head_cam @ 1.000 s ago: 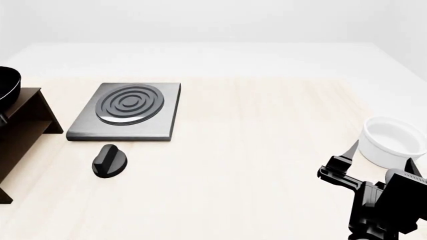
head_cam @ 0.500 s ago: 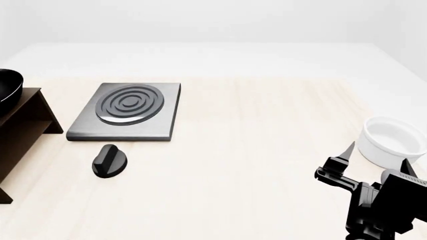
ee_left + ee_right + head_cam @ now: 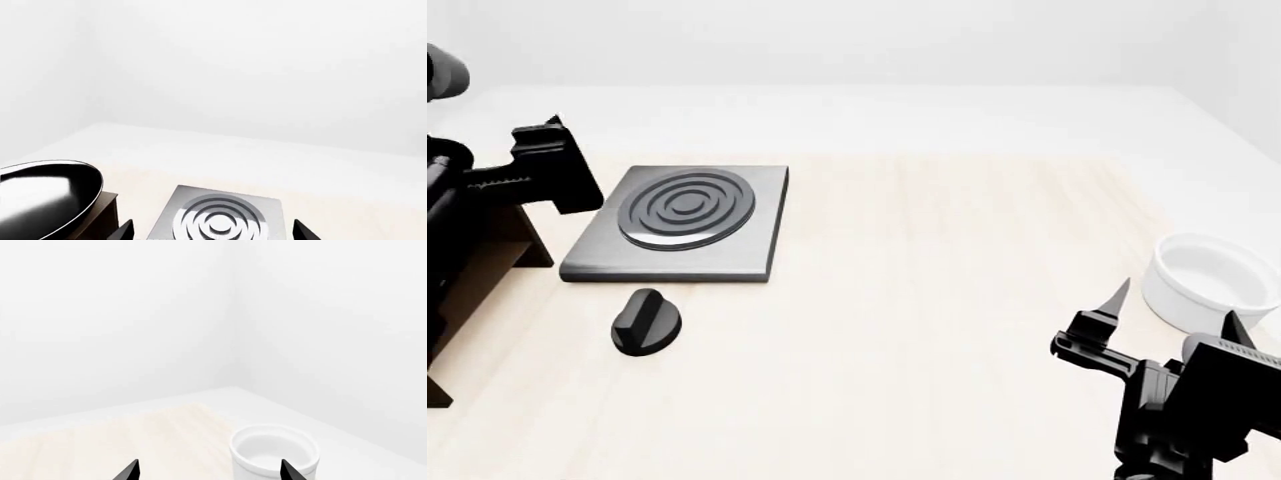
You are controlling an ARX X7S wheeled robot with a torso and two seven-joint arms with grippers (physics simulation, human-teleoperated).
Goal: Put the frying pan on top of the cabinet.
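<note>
— How did the grippers stand?

— The right gripper (image 3: 1170, 312) hung low at the near right with its fingertips spread wide and nothing between them, just beside the bowl (image 3: 1212, 280). The left gripper (image 3: 210, 232) was also spread apart and empty, its two tips showing over the hotplate (image 3: 217, 217).

— And the pan?

— Only the left wrist view showed it: the pan (image 3: 41, 197) sat on the cabinet (image 3: 100, 220), left of the hotplate. In the head view the left arm (image 3: 521, 180) covered that spot, leaving just part of the cabinet (image 3: 487, 255) visible.

— Any writing?

— None readable. The head view alone showed a knob (image 3: 645, 321) lying near the hotplate (image 3: 683, 222).
</note>
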